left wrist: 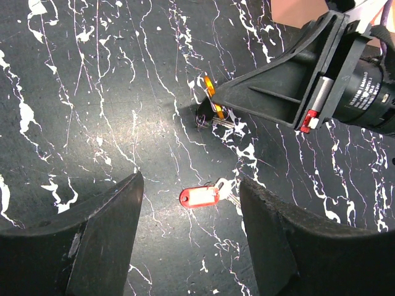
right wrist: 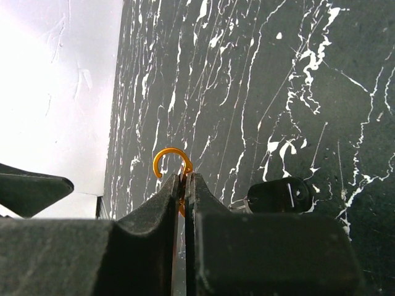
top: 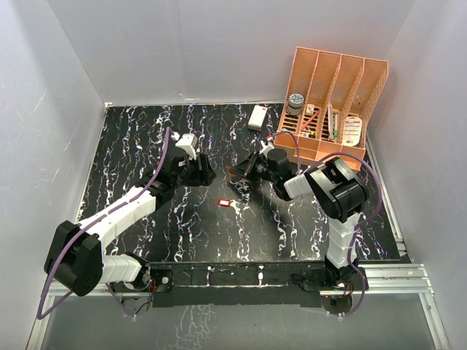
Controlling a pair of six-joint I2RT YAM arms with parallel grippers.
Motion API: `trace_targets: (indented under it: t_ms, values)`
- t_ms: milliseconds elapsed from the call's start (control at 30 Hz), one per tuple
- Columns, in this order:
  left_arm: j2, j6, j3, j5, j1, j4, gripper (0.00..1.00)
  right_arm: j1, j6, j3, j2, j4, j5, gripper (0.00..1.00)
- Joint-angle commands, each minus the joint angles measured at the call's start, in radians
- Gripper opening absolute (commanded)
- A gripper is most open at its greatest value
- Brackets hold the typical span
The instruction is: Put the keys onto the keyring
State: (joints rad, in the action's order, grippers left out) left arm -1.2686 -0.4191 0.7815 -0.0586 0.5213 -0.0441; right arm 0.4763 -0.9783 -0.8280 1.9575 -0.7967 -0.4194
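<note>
I see red key (left wrist: pixel 199 197) flat on table, long axis crosswise between wide-spread left gripper (left wrist: pixel 188 229) fingers; right gripper (right wrist: pixel 184 185) pinches keyring (right wrist: pixel 171 161) beyond it.

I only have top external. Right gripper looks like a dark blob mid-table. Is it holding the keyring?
Observer: Yes. In the right wrist view the right gripper is shut on the keyring, an orange loop sticking out past the fingertips.
Operator: Left gripper?
Observer: Left wrist view shows the left gripper open and holding nothing, with the red key lying on the table between its fingers.
Operator: Any other key nearby?
Observer: A key with a black head lies beside the right gripper.
</note>
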Motion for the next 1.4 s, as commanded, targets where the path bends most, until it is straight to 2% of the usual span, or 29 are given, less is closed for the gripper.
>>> trace_targets:
  t_ms: [0, 1367]
  values:
    - [0.033, 0.011, 0.019, 0.009, 0.006, 0.009, 0.63, 0.009, -0.007, 0.001, 0.016, -0.094, 0.008, 0.00]
    - [0.037, 0.005, 0.004, 0.014, 0.006, 0.004, 0.63, 0.013, 0.000, 0.010, 0.062, -0.096, -0.033, 0.00]
